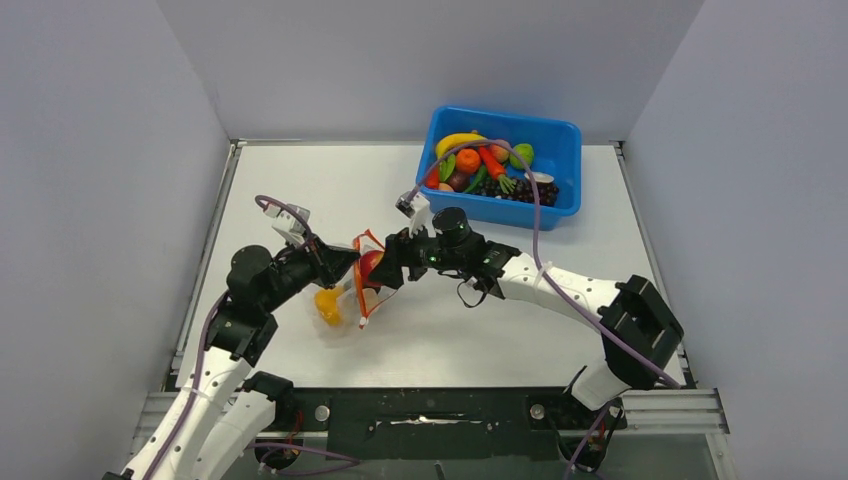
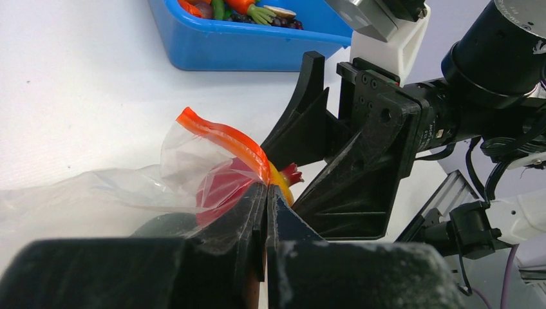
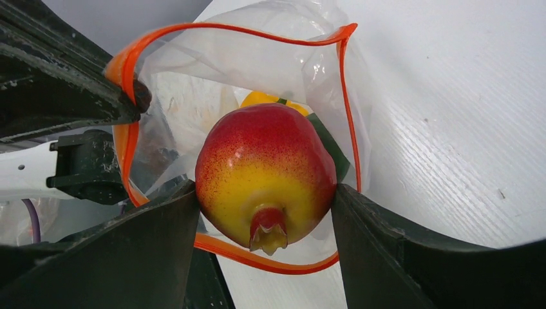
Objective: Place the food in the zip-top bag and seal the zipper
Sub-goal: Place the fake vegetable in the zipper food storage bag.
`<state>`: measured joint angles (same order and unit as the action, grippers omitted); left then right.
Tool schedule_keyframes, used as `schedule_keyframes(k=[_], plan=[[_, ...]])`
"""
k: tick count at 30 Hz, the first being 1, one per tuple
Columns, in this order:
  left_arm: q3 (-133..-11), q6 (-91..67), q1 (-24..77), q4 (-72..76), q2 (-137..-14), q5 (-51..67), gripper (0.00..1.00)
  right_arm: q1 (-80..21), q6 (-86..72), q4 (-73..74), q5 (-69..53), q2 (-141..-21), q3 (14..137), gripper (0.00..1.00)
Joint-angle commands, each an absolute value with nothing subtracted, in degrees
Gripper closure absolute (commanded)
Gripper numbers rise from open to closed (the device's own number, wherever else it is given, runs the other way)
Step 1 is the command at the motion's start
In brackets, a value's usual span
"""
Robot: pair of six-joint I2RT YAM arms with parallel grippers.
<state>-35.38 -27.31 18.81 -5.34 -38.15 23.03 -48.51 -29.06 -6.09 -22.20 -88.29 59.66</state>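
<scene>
Now, red-yellow fruit (image 3: 264, 161) at the zip-top bag (image 3: 212, 64) mouth.
Your right gripper (image 1: 380, 269) holds it between wide-spread fingers, inside the zipper (image 3: 348, 116) loop; your left gripper (image 2: 265, 191) is clamped tight on the zipper.

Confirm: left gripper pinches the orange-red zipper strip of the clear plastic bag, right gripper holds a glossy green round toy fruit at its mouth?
Colour is wrong: the round toy fruit in the right gripper is red and yellow, not green, per the right wrist view. The left gripper does pinch the orange-red zipper strip of the clear plastic bag.
</scene>
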Motion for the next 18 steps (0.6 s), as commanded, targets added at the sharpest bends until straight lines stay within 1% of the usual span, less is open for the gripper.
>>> schedule_keyframes(k=[1, 6, 8, 10, 11, 12, 18], plan=[[-34.9, -28.4, 19.1, 0.9, -37.6, 24.3, 1.0, -49.2, -31.8, -10.0, -23.1, -89.4, 63.8, 0.43], [-34.6, -28.1, 19.1, 0.6, -37.9, 24.0, 1.0, -49.2, -33.3, -10.4, -24.2, -90.3, 64.4, 0.42], [-34.4, -28.1, 19.1, 0.8, -37.9, 24.1, 1.0, -49.2, -33.8, -11.4, -24.1, -90.5, 63.9, 0.4], [-34.4, -28.2, 19.1, 1.0, -37.9, 24.2, 1.0, -49.2, -33.7, -10.5, -24.2, -91.2, 64.5, 0.33], [-34.4, -28.2, 19.1, 1.1, -37.9, 24.1, 1.0, -49.2, -33.1, -9.7, -24.2, -91.4, 65.0, 0.27], [-34.4, -28.2, 19.1, 0.9, -38.0, 24.1, 1.0, -49.2, -32.6, -8.7, -23.5, -91.4, 65.3, 0.23], [-34.3, -27.4, 19.1, -0.4, -37.6, 23.8, 1.0, -48.2, -27.9, -2.7, -19.1, -88.9, 66.2, 0.11]])
